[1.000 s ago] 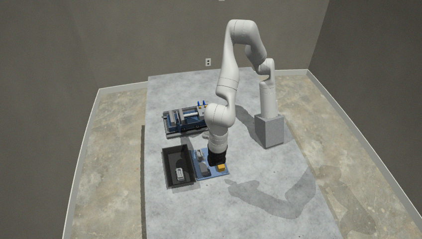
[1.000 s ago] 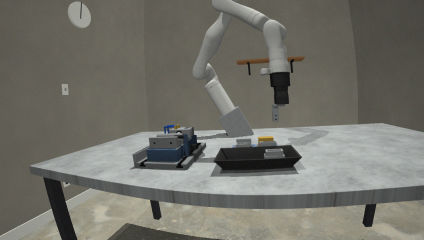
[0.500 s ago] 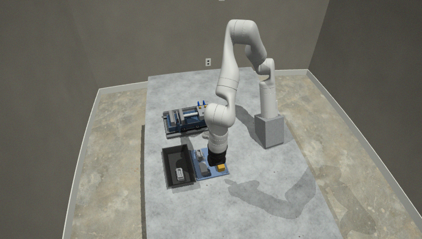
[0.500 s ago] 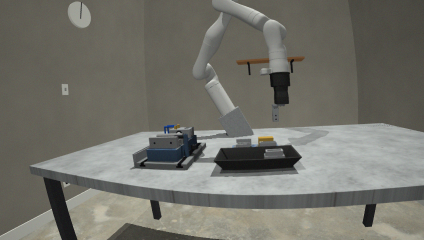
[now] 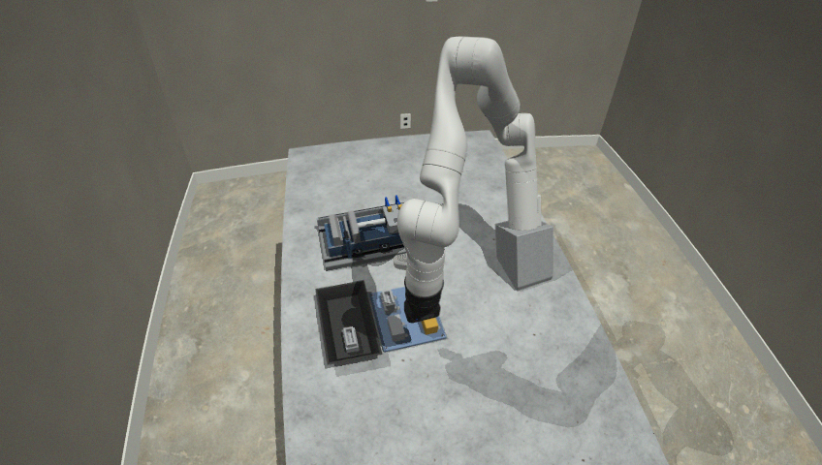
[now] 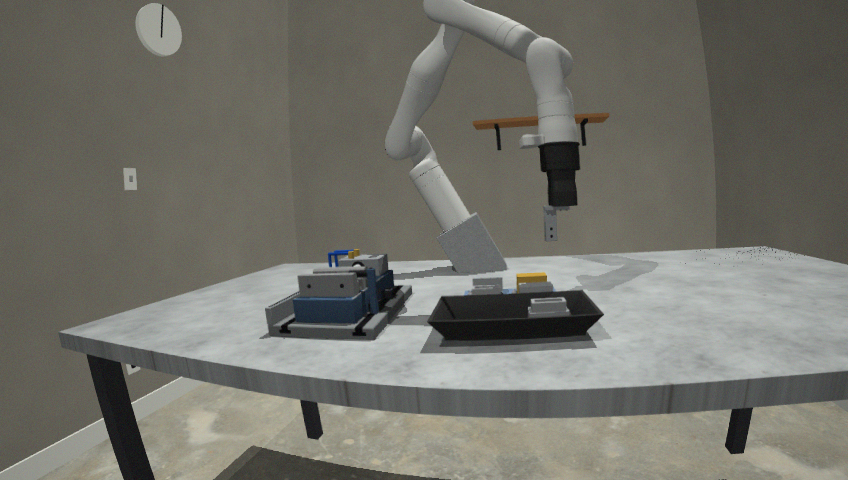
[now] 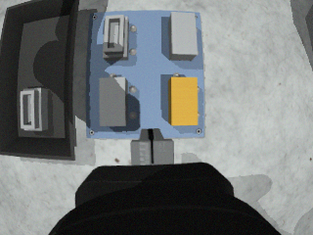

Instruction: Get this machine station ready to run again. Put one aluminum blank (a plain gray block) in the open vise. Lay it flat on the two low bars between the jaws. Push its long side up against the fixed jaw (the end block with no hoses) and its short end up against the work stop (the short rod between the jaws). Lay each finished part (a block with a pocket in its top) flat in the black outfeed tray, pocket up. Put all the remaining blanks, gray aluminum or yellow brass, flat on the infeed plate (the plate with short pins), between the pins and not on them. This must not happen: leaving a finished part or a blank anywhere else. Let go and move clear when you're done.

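My gripper (image 6: 551, 230) is shut and empty, hanging well above the blue infeed plate (image 7: 145, 73); it also shows in the wrist view (image 7: 152, 147). On the plate lie a yellow brass blank (image 7: 184, 101), two gray blanks (image 7: 112, 101) (image 7: 183, 34) and a finished part with a pocket (image 7: 115, 35). Another finished part (image 7: 33, 110) lies pocket up in the black outfeed tray (image 6: 514, 314). The vise (image 5: 359, 232) stands further back on the table, its jaws open; I cannot tell what lies between them.
The arm's gray pedestal (image 5: 523, 253) stands at the table's right. An orange wall shelf (image 6: 539, 121) is behind the arm. The tray sits directly left of the infeed plate in the wrist view.
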`<state>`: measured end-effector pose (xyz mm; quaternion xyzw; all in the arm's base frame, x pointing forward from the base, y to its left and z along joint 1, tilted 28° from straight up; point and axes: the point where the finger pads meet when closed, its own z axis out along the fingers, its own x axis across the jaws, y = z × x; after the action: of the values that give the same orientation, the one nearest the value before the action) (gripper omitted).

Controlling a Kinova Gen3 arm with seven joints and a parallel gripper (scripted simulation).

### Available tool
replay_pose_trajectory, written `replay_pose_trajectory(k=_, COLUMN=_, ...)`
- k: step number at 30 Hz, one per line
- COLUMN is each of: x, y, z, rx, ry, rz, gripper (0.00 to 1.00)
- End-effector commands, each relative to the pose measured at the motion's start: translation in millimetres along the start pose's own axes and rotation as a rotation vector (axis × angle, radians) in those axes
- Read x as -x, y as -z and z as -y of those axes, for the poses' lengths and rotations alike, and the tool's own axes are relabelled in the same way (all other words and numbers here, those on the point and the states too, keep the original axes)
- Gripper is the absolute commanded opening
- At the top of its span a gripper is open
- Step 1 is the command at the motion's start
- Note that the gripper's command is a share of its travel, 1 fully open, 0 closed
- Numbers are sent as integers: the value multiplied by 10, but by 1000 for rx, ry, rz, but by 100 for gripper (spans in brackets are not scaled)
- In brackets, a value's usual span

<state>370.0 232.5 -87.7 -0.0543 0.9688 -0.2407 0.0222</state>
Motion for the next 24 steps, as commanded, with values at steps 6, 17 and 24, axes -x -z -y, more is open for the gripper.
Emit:
replay_pose_trajectory(k=6, x=10, y=168, z=-11, rx=4, ry=0, rz=3, gripper=0)
replay_pose_trajectory(k=17, x=9, y=420, z=-11, rx=4, ry=0, rz=3, gripper=0)
replay_pose_trajectory(k=24, x=8, y=578, z=-10, rx=4, ry=0, rz=3, gripper=0)
